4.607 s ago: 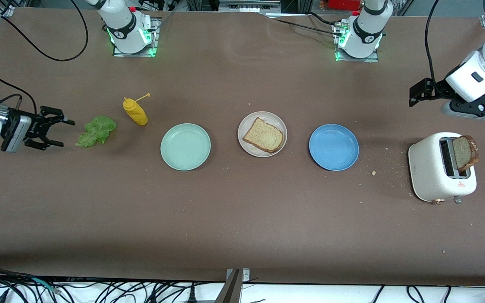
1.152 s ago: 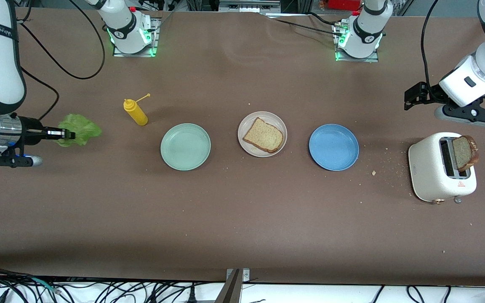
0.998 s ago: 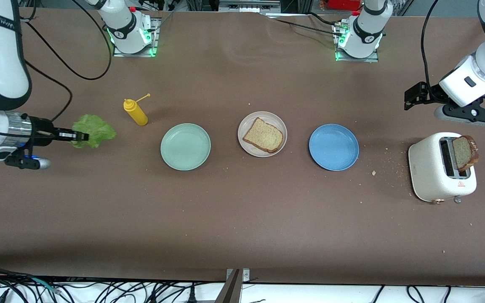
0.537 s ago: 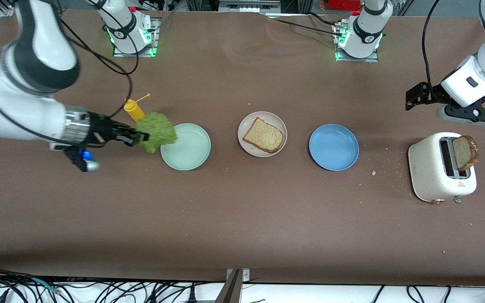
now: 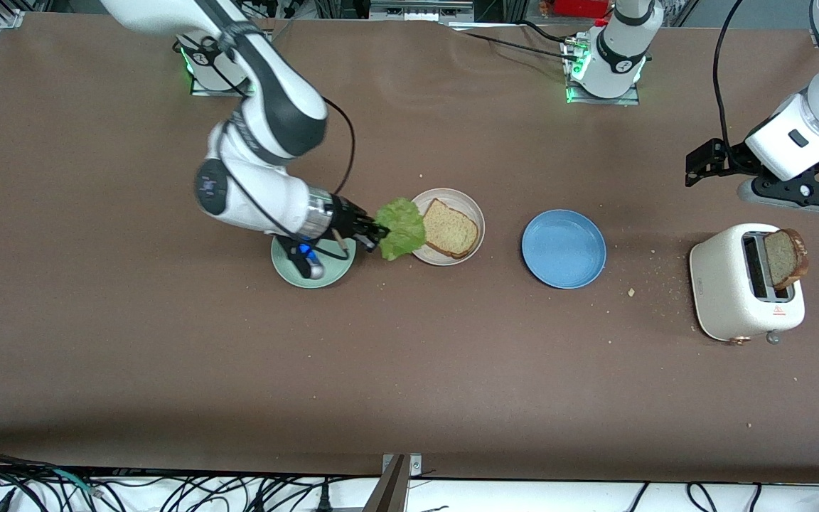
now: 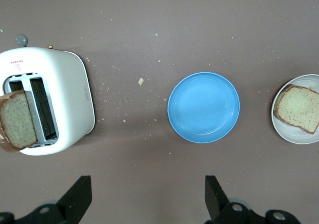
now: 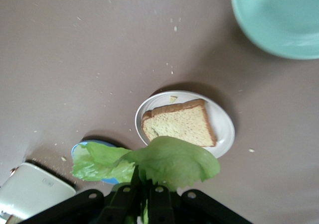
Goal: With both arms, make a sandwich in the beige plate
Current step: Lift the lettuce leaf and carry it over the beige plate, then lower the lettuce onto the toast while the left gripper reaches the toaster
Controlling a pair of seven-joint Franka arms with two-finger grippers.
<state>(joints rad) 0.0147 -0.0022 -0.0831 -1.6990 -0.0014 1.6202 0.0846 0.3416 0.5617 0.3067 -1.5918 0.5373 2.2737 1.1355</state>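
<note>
The right gripper [image 5: 374, 232] is moving through the air, between the mint green plate [image 5: 288, 272] and the beige plate [image 5: 471, 208], and its fingers are clenched on the lettuce leaf [image 5: 402, 227]. The leaf is hanging over the rim of the beige plate at the side toward the right arm's end of the table. In the right wrist view the lettuce leaf [image 7: 164, 164] is spreading out from the fingertips just over the plate's edge.

One bread slice [image 5: 450, 228] is lying flat in the beige plate, with nothing on top of it. A second bread slice [image 5: 784, 257] is standing in a slot of the white toaster [image 5: 729, 295], toward the left arm's end of the table. The blue plate [image 5: 564, 248] is sitting between the beige plate and the toaster.

The left gripper [image 5: 697, 164] is waiting in the air above the table close to the toaster, with its fingers [image 6: 79, 198] spread apart and holding nothing.
</note>
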